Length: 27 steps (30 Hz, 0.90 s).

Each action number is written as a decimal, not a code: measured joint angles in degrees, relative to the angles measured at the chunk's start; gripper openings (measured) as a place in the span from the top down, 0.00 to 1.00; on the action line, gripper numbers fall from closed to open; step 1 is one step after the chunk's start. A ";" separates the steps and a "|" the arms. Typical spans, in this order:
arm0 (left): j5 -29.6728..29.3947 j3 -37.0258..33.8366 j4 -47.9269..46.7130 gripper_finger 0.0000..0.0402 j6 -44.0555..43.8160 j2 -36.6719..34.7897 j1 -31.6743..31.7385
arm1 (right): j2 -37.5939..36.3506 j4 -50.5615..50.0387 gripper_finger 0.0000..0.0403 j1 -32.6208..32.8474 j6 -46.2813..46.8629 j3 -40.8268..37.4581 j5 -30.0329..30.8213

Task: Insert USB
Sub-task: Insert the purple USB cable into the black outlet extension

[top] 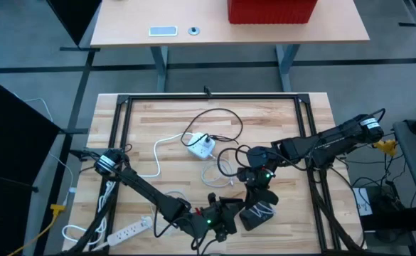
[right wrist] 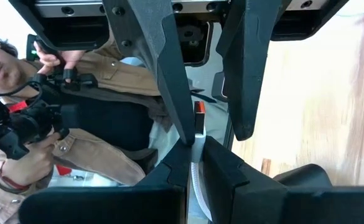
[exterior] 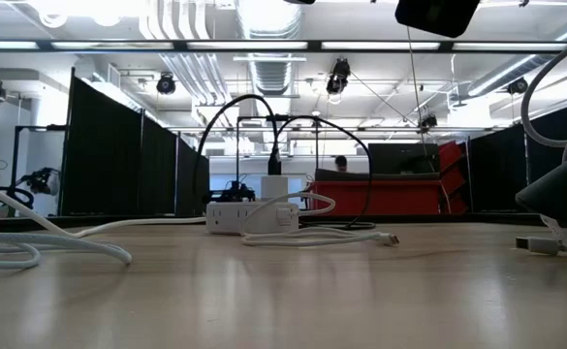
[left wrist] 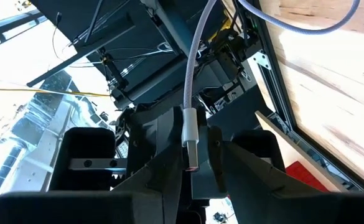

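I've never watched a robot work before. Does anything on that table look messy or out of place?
Mostly the cables: white and black leads lie looped and tangled around the small white power adapter mid-table, and a white power strip lies askew at the near-left edge. Nothing looks spilled or broken.

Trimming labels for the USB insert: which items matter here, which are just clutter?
In the job: USB plug at the left gripper; right gripper, shut, close by.
Lying about, untouched: white power strip, white adapter, red box and phone on the far desk.
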 joint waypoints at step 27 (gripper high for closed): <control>-1.49 -0.42 -1.20 0.98 -8.15 0.00 -0.11 | -0.07 -0.17 0.82 -1.36 -4.13 0.00 0.56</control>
